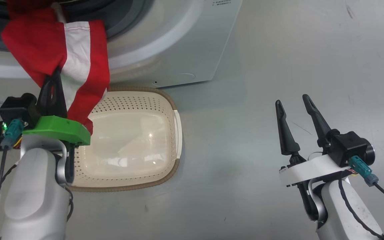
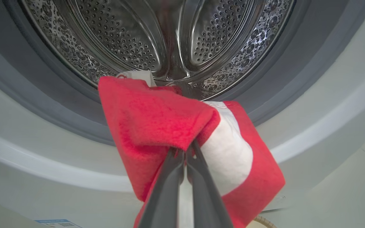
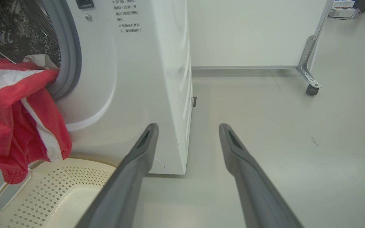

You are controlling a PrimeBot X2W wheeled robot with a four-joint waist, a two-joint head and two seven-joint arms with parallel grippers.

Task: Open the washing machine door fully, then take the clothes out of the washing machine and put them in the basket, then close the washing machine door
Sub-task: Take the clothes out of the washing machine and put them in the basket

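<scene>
My left gripper (image 1: 56, 71) is shut on the clothes (image 1: 62, 56), a red garment with white panels that drapes from the drum mouth of the washing machine (image 1: 165, 40) down over the back left corner of the basket (image 1: 175, 133). In the left wrist view the closed fingers (image 2: 185, 152) pinch a fold of the clothes (image 2: 157, 123) in front of the steel drum (image 2: 157, 34). My right gripper (image 1: 293, 100) stands open over bare floor to the right, holding nothing. The right wrist view shows the clothes (image 3: 14, 120) hanging above the basket (image 3: 46, 193). The washing machine door is out of view.
The cream basket sits on the floor directly in front of the washing machine (image 3: 131, 79). A wheeled white panel (image 3: 309, 79) stands at the back right. Open grey floor (image 1: 295, 50) stretches to the right of the machine.
</scene>
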